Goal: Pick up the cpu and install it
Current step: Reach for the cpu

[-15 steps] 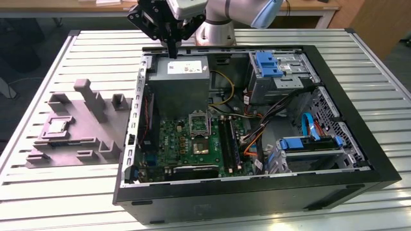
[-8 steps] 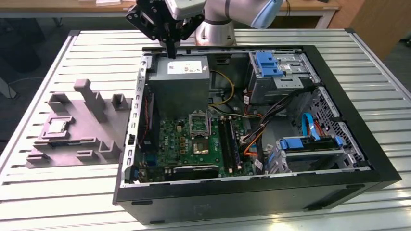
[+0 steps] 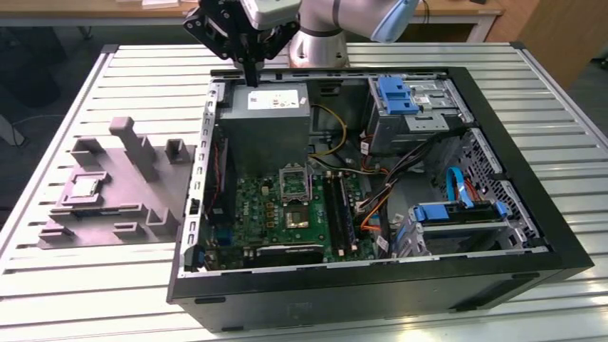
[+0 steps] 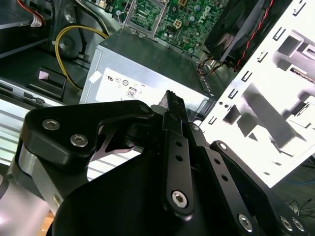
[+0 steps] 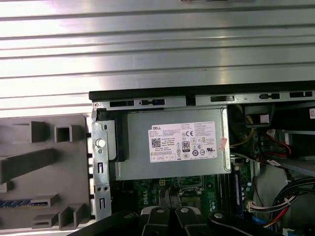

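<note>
The cpu (image 3: 84, 188) is a small pale square lying flat in a recess of the grey holder (image 3: 114, 214), on the table at the exterior view's left of the open computer case (image 3: 532, 235). My gripper (image 3: 250, 73) hangs high over the case's back edge, above the grey power supply (image 3: 270, 121), well apart from the cpu. Its black fingers (image 4: 175, 147) stand together with nothing between them. The empty metal-framed socket (image 3: 292, 182) sits on the green motherboard (image 3: 256, 214) beyond the power supply, and it appears in both wrist views (image 4: 142, 14) (image 5: 189, 184).
A brownish chip (image 3: 297, 217) is fixed to the board below the socket. Drive cages with blue latches (image 3: 397, 96) (image 3: 454, 212) and bundled cables (image 3: 389, 185) crowd the case's right side. The holder has upright grey posts (image 3: 133, 146). The slatted metal table (image 3: 95, 285) surrounds everything.
</note>
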You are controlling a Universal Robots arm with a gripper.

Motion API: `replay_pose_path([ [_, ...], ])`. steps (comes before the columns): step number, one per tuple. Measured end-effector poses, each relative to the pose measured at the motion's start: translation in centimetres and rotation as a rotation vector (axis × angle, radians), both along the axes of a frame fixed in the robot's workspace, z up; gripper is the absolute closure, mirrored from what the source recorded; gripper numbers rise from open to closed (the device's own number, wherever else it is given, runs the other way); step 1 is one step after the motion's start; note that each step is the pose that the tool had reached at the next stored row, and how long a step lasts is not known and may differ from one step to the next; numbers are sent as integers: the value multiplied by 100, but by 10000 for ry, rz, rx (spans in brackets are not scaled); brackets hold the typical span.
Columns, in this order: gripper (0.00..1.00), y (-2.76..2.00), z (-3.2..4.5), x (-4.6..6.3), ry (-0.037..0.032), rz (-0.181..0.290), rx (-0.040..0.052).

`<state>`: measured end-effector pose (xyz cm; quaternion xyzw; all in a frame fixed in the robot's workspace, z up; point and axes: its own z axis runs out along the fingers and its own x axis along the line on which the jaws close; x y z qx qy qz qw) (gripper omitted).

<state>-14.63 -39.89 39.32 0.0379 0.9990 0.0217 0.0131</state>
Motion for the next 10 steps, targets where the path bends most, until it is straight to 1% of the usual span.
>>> replay_pose_path([
  [10, 89, 0, -1, -46, 0, 0, 0],
])
